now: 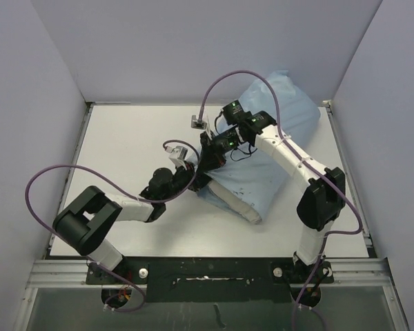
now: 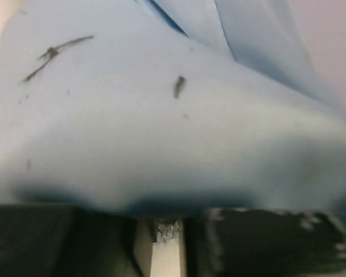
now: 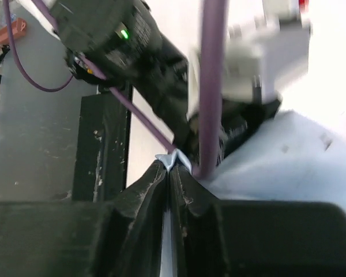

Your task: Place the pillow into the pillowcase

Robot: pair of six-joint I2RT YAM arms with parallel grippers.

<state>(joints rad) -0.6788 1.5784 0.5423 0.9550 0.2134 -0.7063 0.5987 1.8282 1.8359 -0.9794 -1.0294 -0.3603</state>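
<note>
- At the right gripper (image 3: 169,173): black fingers pressed together, a small peak of light blue cloth pinched at their tips. That cloth belongs to the pillowcase (image 3: 288,167).
- Left gripper (image 2: 164,225): two dark fingers along the bottom of its own camera view, with a narrow pale gap between them. Blue fabric bulges over them and fills the picture. Whether the fingers are clamped on the cloth I cannot tell (the view is blurred and too close).
- Both grippers, seen from above: the left (image 1: 193,178) and the right (image 1: 210,155) sit near each other at the left end of the blue bundle, the left one lower and nearer the arm bases.
- Pillowcase (image 1: 283,138): wrinkled and plump, lying aslant on the right half of the table, its far corner against the back wall (image 1: 193,48). A few dark marks show on the fabric in the left wrist view.
- Pillow (image 1: 241,209): only an off-white strip is visible, poking out along the near lower edge of the blue cloth. The rest is covered by it.
- Purple cable (image 3: 210,86): runs upright in front of the right wrist camera, just beyond the fingertips. A black housing with a green light (image 3: 124,34) stands behind it.
- Table (image 1: 124,152): white top, grey walls on three sides, arm bases on a rail at the near edge.
</note>
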